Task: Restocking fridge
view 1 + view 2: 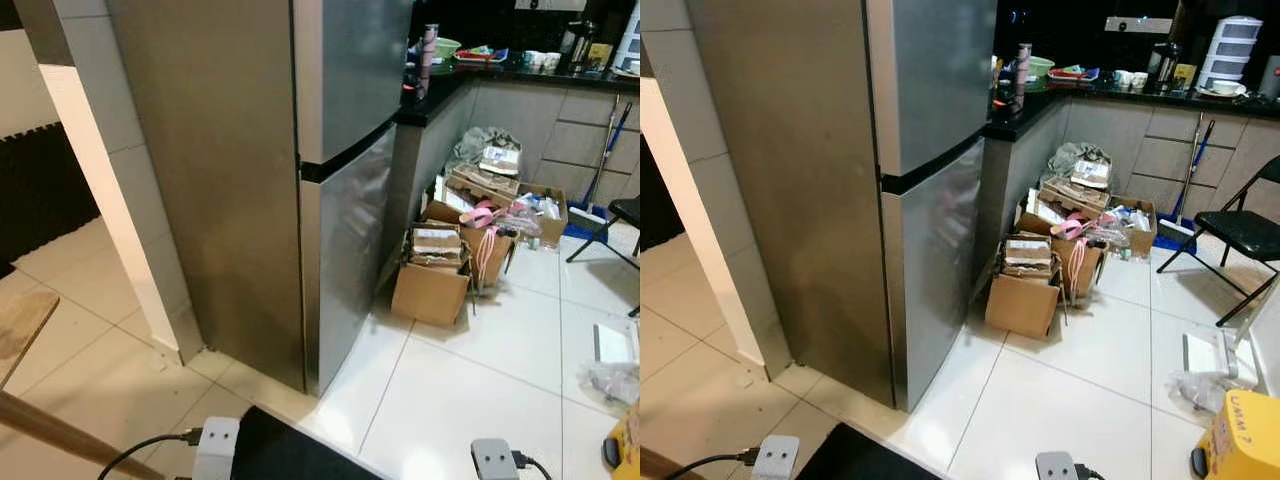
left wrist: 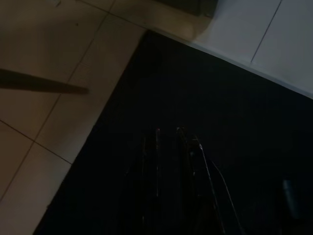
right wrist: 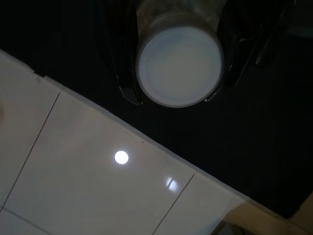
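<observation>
Fridge (image 1: 330, 180) doors stand shut, upper and lower both, with the two-door steel cabinet seen at an angle from its corner, the front well off to the robot's right. Beside it a dark bench (image 1: 445, 95) carries a tall pink-and-black bottle (image 1: 427, 45) and dishes; open cardboard boxes (image 1: 432, 275) crowd the white tiled floor (image 1: 480, 390) just beside the fridge's lower door.

The right pincer (image 3: 178, 61) grips a white-capped jar (image 3: 179, 66), one black finger pressed to each side, carried low over the floor. The left pincer (image 2: 168, 161) hangs idle in shade; its fingers appear close together, though too dark to say whether they are closed.

Likely step: carrying the jar to the fridge, nothing stocked yet. Risks, as I judge them: the door must be opened first, and only the left pincer is free; the boxes may block the door's swing or catch a foot; a smooth round jar held by two fingers could slip while walking.
</observation>
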Tool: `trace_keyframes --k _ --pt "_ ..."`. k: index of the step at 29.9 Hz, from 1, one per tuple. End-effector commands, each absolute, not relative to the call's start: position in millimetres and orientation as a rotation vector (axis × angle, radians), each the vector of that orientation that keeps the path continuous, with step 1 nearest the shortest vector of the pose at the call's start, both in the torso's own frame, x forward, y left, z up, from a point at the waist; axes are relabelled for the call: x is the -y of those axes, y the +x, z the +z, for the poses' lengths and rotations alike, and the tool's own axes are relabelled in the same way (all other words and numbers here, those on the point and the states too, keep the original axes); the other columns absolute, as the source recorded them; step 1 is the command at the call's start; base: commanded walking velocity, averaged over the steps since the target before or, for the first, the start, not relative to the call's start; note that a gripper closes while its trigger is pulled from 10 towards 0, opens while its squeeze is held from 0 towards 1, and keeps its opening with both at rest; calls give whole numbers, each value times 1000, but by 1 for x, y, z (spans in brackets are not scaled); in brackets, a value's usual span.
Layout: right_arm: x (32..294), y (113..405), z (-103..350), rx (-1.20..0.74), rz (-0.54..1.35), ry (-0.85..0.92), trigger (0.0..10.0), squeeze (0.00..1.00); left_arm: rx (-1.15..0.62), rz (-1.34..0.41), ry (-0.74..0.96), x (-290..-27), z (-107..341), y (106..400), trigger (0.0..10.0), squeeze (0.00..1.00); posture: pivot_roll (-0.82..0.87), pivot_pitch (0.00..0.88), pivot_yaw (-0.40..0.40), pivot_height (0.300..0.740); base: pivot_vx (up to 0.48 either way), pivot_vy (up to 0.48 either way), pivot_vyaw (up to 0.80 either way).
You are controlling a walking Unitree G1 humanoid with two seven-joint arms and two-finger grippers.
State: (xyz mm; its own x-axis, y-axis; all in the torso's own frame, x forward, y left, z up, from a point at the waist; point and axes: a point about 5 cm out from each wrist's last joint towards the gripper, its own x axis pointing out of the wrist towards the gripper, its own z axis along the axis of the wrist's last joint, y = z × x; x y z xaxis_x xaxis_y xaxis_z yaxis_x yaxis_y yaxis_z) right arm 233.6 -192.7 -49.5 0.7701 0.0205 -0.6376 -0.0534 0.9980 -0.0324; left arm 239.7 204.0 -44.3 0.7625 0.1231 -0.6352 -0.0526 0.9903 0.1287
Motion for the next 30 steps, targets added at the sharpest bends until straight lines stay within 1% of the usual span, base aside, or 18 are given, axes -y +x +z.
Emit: trace_keyframes --k 1,4,9,13,15,17,25,30 --pt "193 236 -48 -696 58 -68 10000 0 -703 95 93 -199 -48 236 10000 0 2 70 -87 740 0 0 0" --pt "191 241 -46 -696 73 -80 10000 0 -695 105 92 -201 -48 234 10000 0 6 60 -98 740 0 0 0" --pt "189 242 -45 -691 73 -73 10000 0 -704 113 92 -205 -50 229 10000 0 0 55 -95 740 0 0 0" --pt "189 242 -45 -690 65 -67 10000 0 -693 101 86 -204 -49 231 10000 0 1 78 -76 740 0 0 0" --pt "188 239 -47 -693 50 -49 10000 0 -695 77 100 -203 -48 233 10000 0 -7 90 -39 740 0 0 0" --pt "187 234 -50 -695 37 -35 10000 0 -697 60 109 -202 -47 235 10000 0 -16 88 -24 740 0 0 0" --pt "190 225 -55 -698 0 -18 10000 0 -703 51 109 -200 -46 238 10000 0 -26 79 -2 740 0 0 0" --pt "195 229 -52 -689 -17 -18 10000 0 -699 33 111 -199 -44 242 10000 0 -38 81 10 740 0 0 0"
